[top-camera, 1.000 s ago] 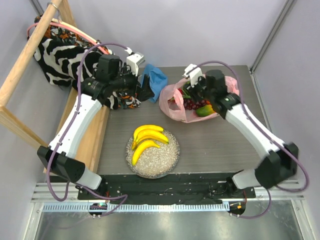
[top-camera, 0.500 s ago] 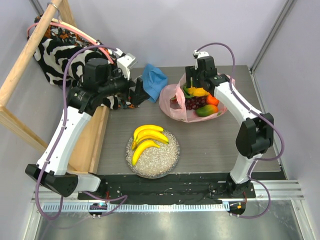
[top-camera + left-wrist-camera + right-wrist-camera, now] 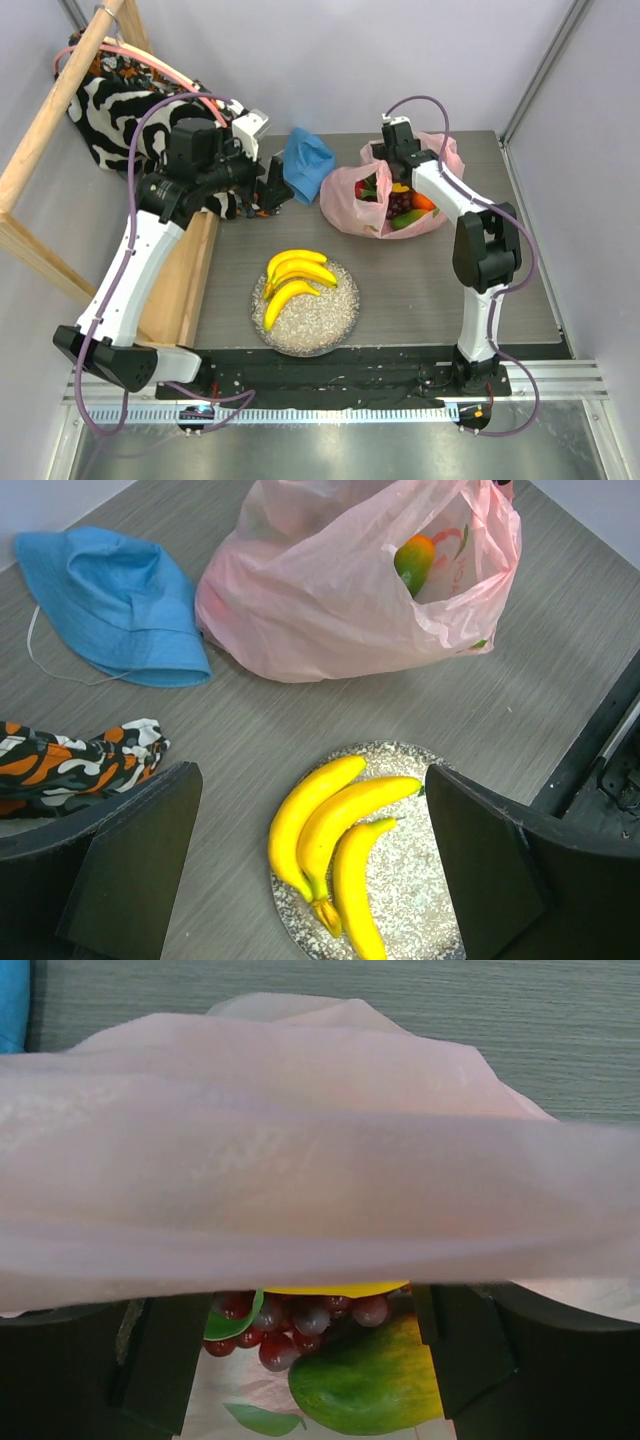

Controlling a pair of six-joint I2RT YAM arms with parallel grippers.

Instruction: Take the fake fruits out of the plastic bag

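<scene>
The pink plastic bag (image 3: pixel 352 198) lies at the back of the table, with dark grapes (image 3: pixel 399 204), an orange (image 3: pixel 424 201) and a mango (image 3: pixel 404 220) showing in its mouth. My right gripper (image 3: pixel 386 162) is open at the bag's far rim. In the right wrist view its jaws stand wide apart (image 3: pixel 310 1360), with a sheet of the bag (image 3: pixel 300 1160) stretched across above them, and grapes (image 3: pixel 295 1325), a green mango (image 3: pixel 375 1380) and a yellow fruit's edge (image 3: pixel 335 1288) in between. The banana bunch (image 3: pixel 295 280) lies on a speckled plate (image 3: pixel 335 320). My left gripper (image 3: pixel 272 190) is open and empty, high over the table's left side.
A blue hat (image 3: pixel 308 160) lies left of the bag. Black-and-white patterned fabric (image 3: pixel 120 115) hangs on a wooden frame (image 3: pixel 40 135) at the far left. The left wrist view shows the hat (image 3: pixel 110 605), bag (image 3: pixel 330 590), bananas (image 3: pixel 335 840) and fabric (image 3: pixel 70 765).
My right arm has come down and turned at the bag's far rim, and the bag's mouth has narrowed. My left arm drew back a little to the left.
</scene>
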